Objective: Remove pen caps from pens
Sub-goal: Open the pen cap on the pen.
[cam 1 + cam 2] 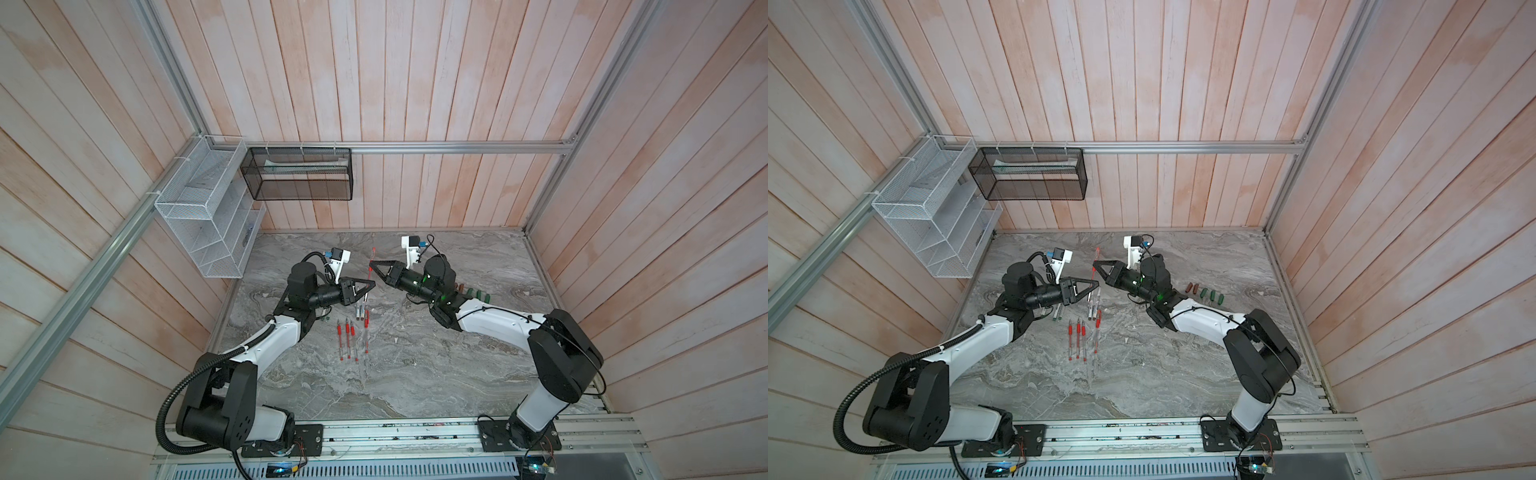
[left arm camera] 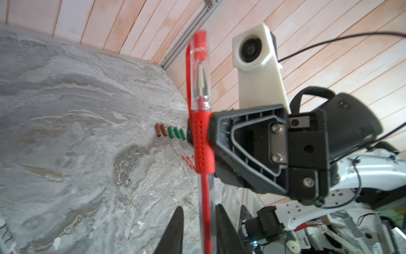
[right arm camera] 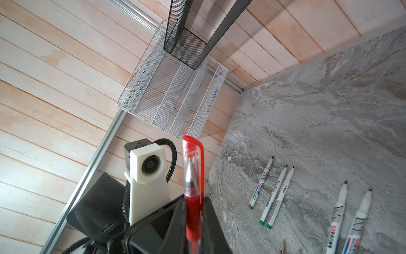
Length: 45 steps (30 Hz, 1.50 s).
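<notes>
Above the grey marble desk [image 1: 457, 353] near its far edge, left fingers [image 2: 176, 228] are closing on and right fingers [image 3: 175, 224] clench one clear-barrelled red pen [image 2: 201, 143], clipped red cap [image 2: 198, 50] still on; five white markers [image 3: 273, 194] lie uncapped.

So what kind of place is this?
Probably a robot test booth: two robot arms bolted to a metal rail, panelled walls in an aluminium frame, and a marble-look table laid with pens.

Front middle of my table [image 1: 415, 382] is wide open; pen rows [image 1: 348, 336] and the cap line [image 1: 1203, 293] hem in the sides.
</notes>
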{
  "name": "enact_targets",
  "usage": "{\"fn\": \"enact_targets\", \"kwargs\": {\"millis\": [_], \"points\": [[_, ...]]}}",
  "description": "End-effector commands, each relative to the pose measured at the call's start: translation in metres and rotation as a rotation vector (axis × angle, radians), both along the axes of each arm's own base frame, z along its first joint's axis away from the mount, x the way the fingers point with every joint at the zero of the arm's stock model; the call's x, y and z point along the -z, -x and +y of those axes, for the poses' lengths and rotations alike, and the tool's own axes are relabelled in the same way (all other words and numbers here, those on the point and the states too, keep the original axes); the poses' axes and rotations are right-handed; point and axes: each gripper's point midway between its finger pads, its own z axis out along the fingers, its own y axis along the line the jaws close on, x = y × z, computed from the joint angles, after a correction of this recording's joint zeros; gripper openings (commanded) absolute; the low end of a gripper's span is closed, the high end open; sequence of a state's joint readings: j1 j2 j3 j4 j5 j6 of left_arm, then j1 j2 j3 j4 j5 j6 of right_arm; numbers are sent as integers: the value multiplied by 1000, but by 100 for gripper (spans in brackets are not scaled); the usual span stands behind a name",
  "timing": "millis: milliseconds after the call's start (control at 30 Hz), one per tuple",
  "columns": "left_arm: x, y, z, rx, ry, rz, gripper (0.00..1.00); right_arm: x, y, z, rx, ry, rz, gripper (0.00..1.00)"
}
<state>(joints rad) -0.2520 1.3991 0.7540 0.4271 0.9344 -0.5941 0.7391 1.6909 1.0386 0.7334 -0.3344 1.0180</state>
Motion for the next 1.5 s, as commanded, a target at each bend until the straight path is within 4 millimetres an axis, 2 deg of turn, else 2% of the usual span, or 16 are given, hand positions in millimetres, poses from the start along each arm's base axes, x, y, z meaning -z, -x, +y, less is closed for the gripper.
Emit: {"fn": "enact_targets", "kwargs": {"millis": [0, 33, 133, 233, 367, 600, 767, 933, 1000, 1100, 1133, 1200, 1300, 1467], "points": [[-1, -7, 0, -20, -10, -25, 4, -15, 2, 4, -21, -22, -54, 1], [-1, -7, 0, -17, -15, -26, 0, -16, 2, 2, -13, -23, -59, 2], [-3, 1, -2, 24, -9, -28, 0, -23, 3, -11, -5, -40, -84, 14], [-6, 17, -7, 90, 31, -54, 0, -27, 3, -26, 6, -58, -120, 24], [-14, 33, -12, 162, 65, -57, 0, -33, 3, -42, 9, -106, -122, 29], [-17, 42, -15, 198, 78, -66, 0, -43, 8, -41, -38, -127, -164, 33], [-16, 46, -17, 209, 83, -76, 0, -44, 16, -29, -88, -121, -188, 33], [-20, 49, -19, 223, 92, -65, 0, -48, 22, -18, -119, -112, -195, 28], [-16, 50, -19, 221, 90, -74, 0, -45, 21, -16, -119, -95, -202, 21], [-14, 50, -20, 223, 80, -66, 0, -45, 16, -19, -97, -103, -186, 2], [-14, 52, -20, 227, 81, -63, 0, -48, 15, -21, -94, -111, -183, 0], [-10, 56, -21, 236, 76, -66, 0, -56, 12, -25, -89, -120, -203, 0], [-3, 66, -27, 262, 68, -63, 0, -74, -5, -39, -39, -142, -229, 0], [8, 93, -35, 324, 68, -24, 0, -124, -41, -76, 27, -253, -274, 0]]}}
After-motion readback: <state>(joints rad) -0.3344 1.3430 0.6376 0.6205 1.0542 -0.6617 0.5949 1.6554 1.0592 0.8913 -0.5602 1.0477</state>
